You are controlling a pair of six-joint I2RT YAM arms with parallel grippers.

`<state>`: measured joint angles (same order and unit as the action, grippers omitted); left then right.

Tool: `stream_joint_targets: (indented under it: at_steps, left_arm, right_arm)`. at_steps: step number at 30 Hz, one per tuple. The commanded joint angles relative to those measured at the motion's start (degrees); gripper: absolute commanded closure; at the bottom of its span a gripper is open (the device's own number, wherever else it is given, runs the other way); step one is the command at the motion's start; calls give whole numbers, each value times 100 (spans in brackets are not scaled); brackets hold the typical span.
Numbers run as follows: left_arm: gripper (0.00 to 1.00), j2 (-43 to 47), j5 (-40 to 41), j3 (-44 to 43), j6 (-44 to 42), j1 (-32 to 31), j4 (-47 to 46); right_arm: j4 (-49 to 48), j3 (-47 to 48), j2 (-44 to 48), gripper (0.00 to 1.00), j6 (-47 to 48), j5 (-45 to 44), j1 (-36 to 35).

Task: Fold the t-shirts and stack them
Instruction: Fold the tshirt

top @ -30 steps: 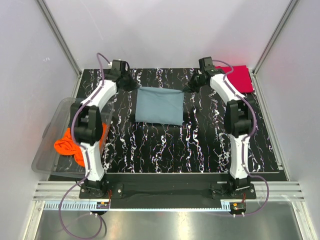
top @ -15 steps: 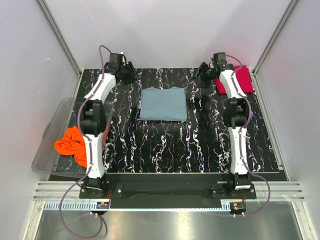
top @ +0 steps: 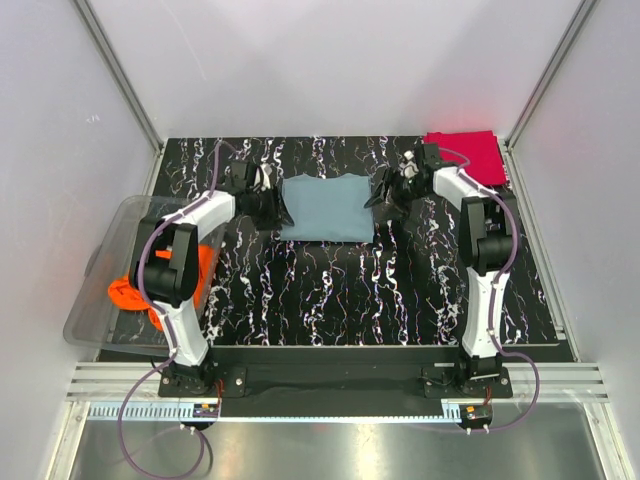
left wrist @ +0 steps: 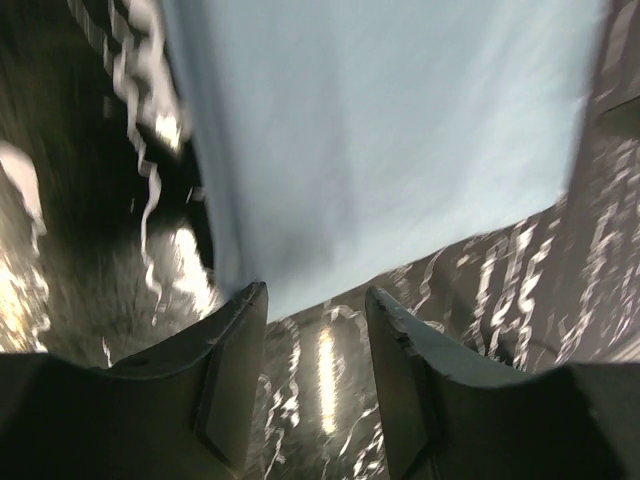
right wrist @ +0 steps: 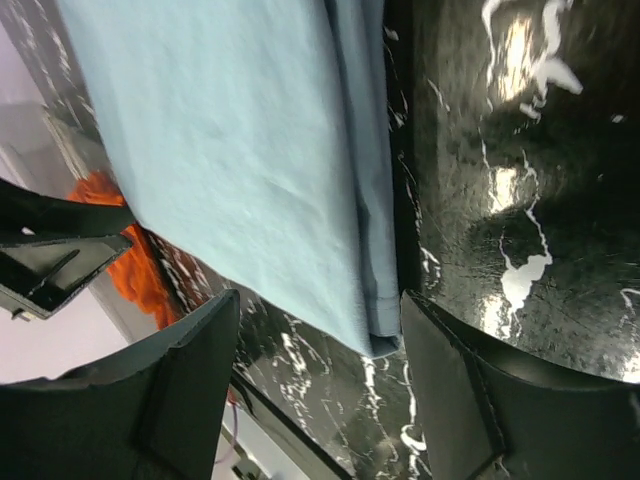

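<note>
The grey-blue t-shirt (top: pixel 326 207) lies folded into a flat rectangle at the middle back of the table. My left gripper (top: pixel 283 213) sits at its near left corner, open, with only table between the fingers; the shirt (left wrist: pixel 380 130) starts just past its tips (left wrist: pixel 315 305). My right gripper (top: pixel 380 202) hovers at the shirt's right edge, open and empty (right wrist: pixel 320 315) about halfway along it. A red t-shirt (top: pixel 466 154) lies folded at the back right corner. An orange t-shirt (top: pixel 128 291) lies crumpled in the bin.
A clear plastic bin (top: pixel 92 300) stands on the table's left side, under the left arm's elbow. The black marbled table (top: pixel 330 300) is bordered by white walls and metal posts. The orange cloth (right wrist: pixel 135 270) and the left gripper (right wrist: pixel 55 250) show in the right wrist view.
Both grippers let go of the grey-blue shirt's far edge and opened. The shirt settled flat, and both arms lifted back, then swung down toward its near corners.
</note>
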<state>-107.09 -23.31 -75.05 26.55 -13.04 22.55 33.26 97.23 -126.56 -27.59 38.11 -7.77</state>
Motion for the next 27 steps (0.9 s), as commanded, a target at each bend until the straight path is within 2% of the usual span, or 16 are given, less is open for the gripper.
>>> stream_joint_targets:
  at_steps: [1,7,9,12,13,15,17,18,19,21,26,27]
  left_arm:
    - [52,39,-253,165,-132,21,-488]
    - [53,-181,-261,315,-229,-6,-488]
    - [59,-207,-314,403,-194,-6,-479]
    - [71,-155,-376,605,-97,-23,-479]
    - [76,-128,-419,701,-97,-23,-488]
    - [85,-102,-446,807,-79,-50,-479]
    - [91,-58,-499,965,-62,-76,-462]
    - [100,-23,-508,1053,-27,-102,-470]
    - [100,73,-499,1227,26,-146,-462]
    - [100,214,-482,1448,79,-216,-453]
    - [100,1232,-350,2555,596,-603,-462]
    - [96,1443,-341,2739,693,-673,-462]
  right_arm:
    - [-434,-353,457,28,325,118,-128]
    - [-513,-811,405,31,509,30,-251]
    - [-522,-820,343,37,466,92,-286]
    - [-557,-1004,448,53,378,74,-339]
    - [-592,-1170,553,66,308,74,-339]
    - [-618,-1346,711,74,229,109,-339]
    - [-715,-1671,852,87,71,127,-339]
    - [-715,-1785,1027,90,26,83,-339]
    - [-759,-2065,1141,93,-26,92,-339]
    - [-785,-2383,1535,94,-105,92,-339]
    - [-777,-3771,2599,94,-746,258,-392]
    - [-777,-3999,3011,93,-834,267,-435]
